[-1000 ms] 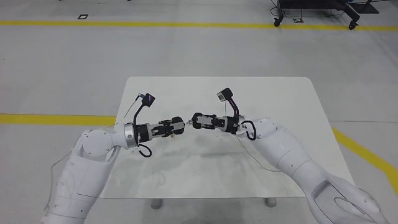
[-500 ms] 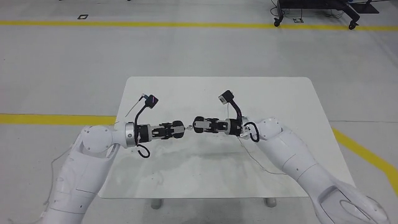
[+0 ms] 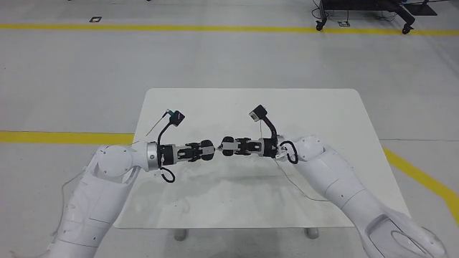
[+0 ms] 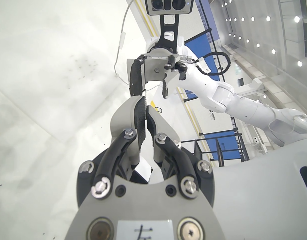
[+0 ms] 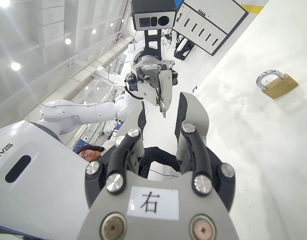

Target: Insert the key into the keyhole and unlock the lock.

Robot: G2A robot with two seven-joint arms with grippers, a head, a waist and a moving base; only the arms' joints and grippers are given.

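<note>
**Key transfer above the bench, before insertion.** The left gripper (image 4: pixel 145 104), a pair of grey metal fingers, is clamped together on a small, flat, silver metal key (image 5: pixel 163 108). The key's rounded head stands out beyond the fingertips, in the air over the middle of the white, smooth-topped bench (image 3: pixel 323 115). The right gripper (image 5: pixel 163 103) faces it tip to tip. Its fingers are apart and stand one on each side of the key, and no contact with the key can be made out. Its inner faces carry ribbed black rubber pads (image 5: pixel 181 111).

The silver-shackled, brass-coloured block padlock (image 5: pixel 278 86) lies flat on the bench top, well apart from both grippers. Which edge it lies nearest cannot be told. The shackle appears seated in the body at both ends, so the padlock reads as locked.

*Progress (judged).*
- Done: the key is lifted and held.
- In hand: probably a hand-over or re-grip between the two grippers.
- Left to do: steadying the padlock, finding the keyhole (not visible here), inserting the key and turning it.

*Handling (judged).* The key is thin, hard and smooth, so it could pivot between the soft pads under side load. The padlock is dense and rigid, with flat faces that suit a pinch grip.
</note>
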